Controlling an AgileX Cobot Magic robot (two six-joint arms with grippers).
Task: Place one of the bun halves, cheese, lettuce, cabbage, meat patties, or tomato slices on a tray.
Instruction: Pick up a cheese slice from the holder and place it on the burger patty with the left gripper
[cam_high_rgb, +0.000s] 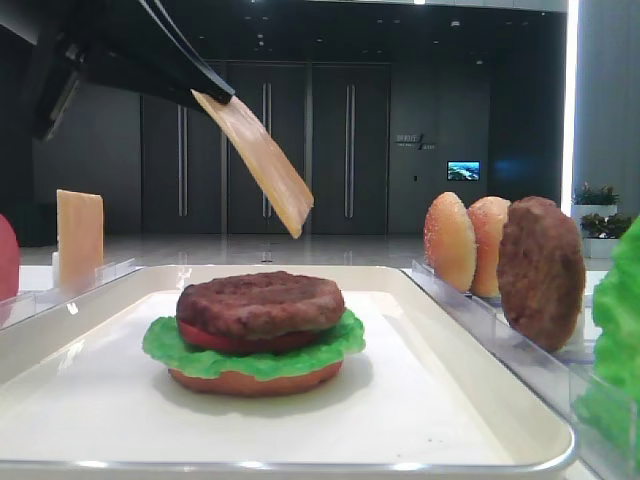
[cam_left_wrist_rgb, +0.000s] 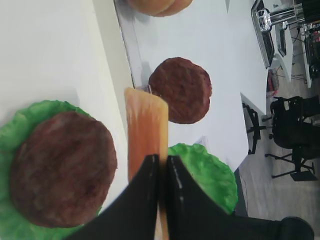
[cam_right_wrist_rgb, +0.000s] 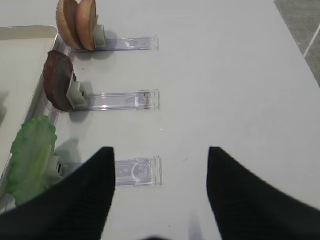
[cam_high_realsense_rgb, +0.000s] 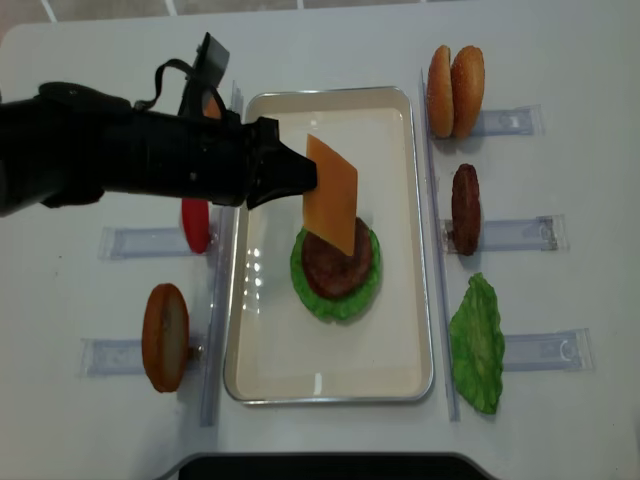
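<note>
1 camera sits low at the tray rim, another looks straight down. 2 wrist cameras look down closely; all 4 show the standing patty.

pretty even overhead light, soft shadows on the white tabletop, glare along the tray rim, dim background, close stuff blurry.

You could not see the bottom bun fully beneath the stacked lettuce and patty, and the low exterior view's edges cropped the right lettuce leaf and the left tomato slice.
</note>
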